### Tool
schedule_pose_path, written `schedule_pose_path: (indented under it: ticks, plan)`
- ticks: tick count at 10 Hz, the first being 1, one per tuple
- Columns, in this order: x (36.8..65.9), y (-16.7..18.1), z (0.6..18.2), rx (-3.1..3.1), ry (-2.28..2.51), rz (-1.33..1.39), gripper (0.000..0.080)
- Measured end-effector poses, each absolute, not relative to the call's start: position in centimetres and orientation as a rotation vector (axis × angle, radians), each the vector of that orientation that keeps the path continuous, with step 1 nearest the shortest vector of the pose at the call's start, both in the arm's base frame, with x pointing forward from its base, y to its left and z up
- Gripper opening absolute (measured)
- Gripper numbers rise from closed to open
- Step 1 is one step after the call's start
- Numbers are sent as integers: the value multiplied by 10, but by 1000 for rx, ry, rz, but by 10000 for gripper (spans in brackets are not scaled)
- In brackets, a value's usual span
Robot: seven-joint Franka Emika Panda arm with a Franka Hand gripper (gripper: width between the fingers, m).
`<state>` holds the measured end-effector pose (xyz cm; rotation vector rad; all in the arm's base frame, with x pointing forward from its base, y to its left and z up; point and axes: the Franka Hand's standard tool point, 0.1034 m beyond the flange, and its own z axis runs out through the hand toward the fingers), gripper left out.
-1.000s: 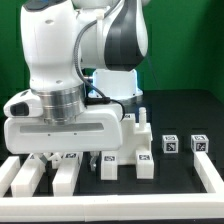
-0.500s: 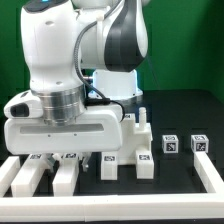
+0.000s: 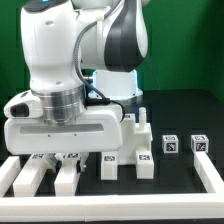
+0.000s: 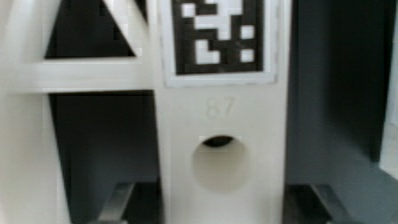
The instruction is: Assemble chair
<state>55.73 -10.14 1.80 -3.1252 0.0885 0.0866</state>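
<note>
Two fingers (image 4: 135, 200) of the claw (image 4: 226, 202) stand closed, one on each side of the tagged chair frame (image 4: 222, 120) upright. They grip it. Loose cubes (image 3: 171, 145) lie on the surface (image 3: 180, 112), well apart from the claw, toward the exterior view's right.

The robot arm (image 3: 60, 50) is a large machine of smooth, glossy white plastic shells, rounded like fat tubes. Well above the pincer (image 3: 56, 156), a dark grey curved band (image 3: 128, 35) wraps one joint between white shells. Just above the pincer's body sits a ribbed silver metal ring (image 3: 58, 98). The body itself is a wide white box (image 3: 65, 128) with softened corners. A thin black cable (image 3: 97, 92) runs beside the ring, near a small blue glow (image 3: 90, 75). In the wrist view the pincer's two fingers (image 4: 134, 200) are dark grey, flat-faced bars.
</note>
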Motion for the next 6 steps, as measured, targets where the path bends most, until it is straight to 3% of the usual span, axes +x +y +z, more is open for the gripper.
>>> schedule_pose_path:
  ticks: [2,6]
  plan:
    - [558,-102,20,-3126,83,90,282]
    - [568,-110,98,-3112,45,76,282]
